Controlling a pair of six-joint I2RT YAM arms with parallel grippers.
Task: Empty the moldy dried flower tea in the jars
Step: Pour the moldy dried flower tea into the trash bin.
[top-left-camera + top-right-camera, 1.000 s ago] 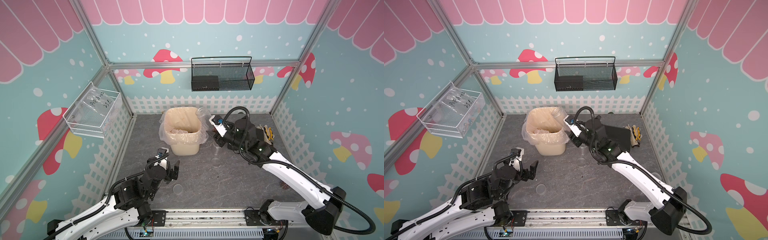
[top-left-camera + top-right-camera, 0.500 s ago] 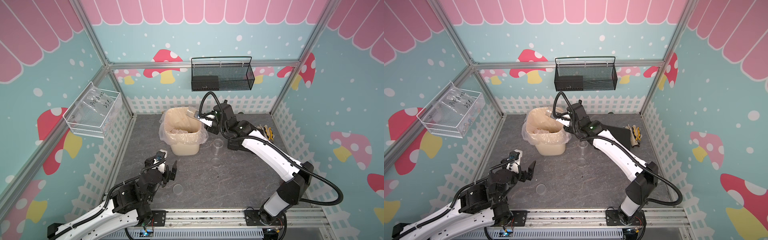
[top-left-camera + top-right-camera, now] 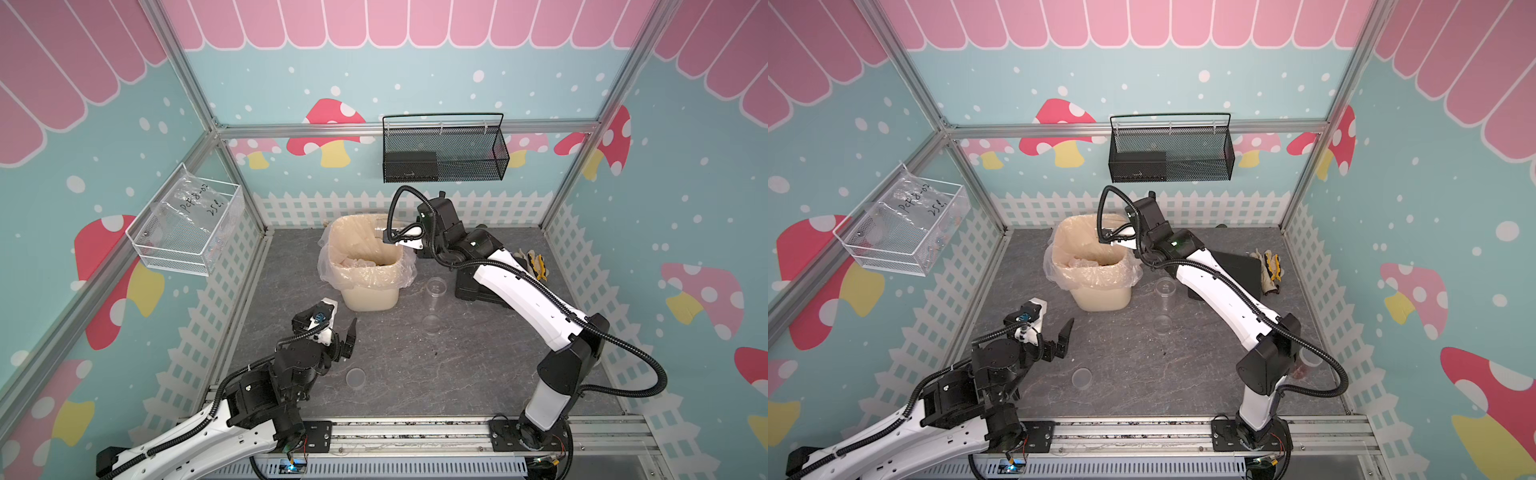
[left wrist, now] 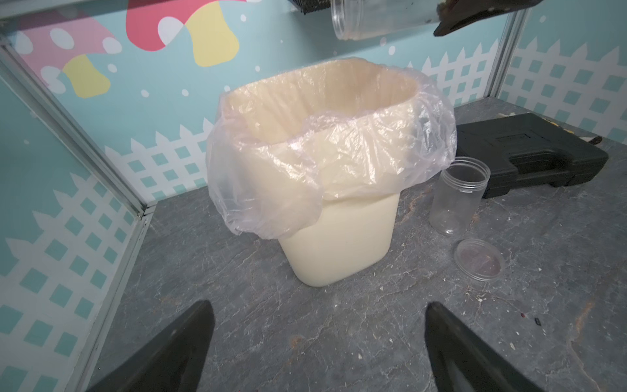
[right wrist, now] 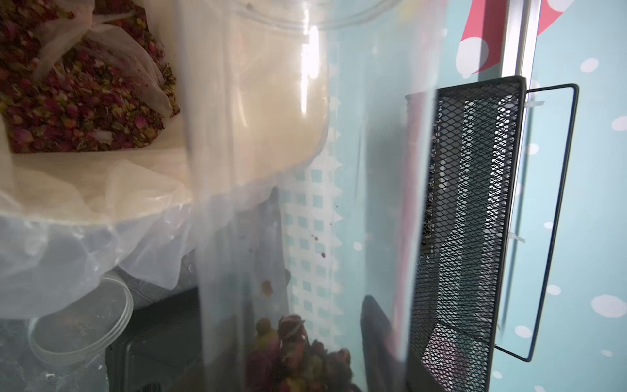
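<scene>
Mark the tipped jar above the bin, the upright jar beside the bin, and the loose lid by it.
tipped jar (image 4: 380,19), left wrist view, on its clear side wall.
upright jar (image 4: 456,200), left wrist view, on its side wall.
loose lid (image 4: 479,259), left wrist view, on the disc's middle.

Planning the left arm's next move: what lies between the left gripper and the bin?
Only bare grey tabletop lies between the open left gripper and the bin, as the left wrist view shows.
</scene>
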